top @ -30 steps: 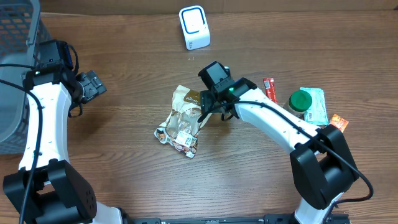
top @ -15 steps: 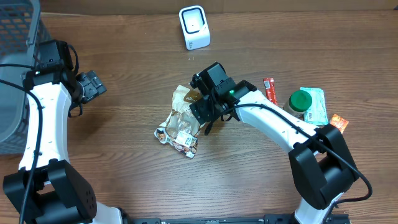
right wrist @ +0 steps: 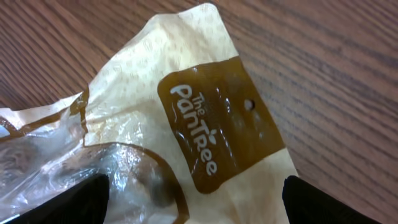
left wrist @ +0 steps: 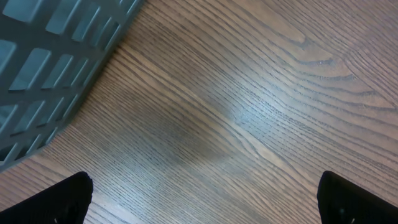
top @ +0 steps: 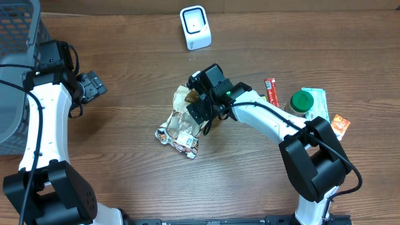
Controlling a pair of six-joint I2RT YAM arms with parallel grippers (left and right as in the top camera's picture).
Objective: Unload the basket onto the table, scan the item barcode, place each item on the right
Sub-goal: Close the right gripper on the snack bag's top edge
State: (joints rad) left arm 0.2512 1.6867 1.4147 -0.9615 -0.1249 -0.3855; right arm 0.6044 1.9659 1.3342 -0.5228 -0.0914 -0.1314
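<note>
Both claws gape wide, holding nothing. We see the snack bag (top: 180,125) directly under our right claw (top: 199,114), its top between the fingers. Basket (top: 12,37) sits near the left claw (top: 95,84).

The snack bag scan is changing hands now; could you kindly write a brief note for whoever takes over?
Left gripper: open, empty, beside the grey basket.
Right gripper: open, over the top end of the snack bag, not gripping it.
The snack bag lies crumpled mid-table; white scanner stands at the far edge.
Done: bag reached, not yet lifted.
Left: grasp it, show its barcode to the scanner.
</note>
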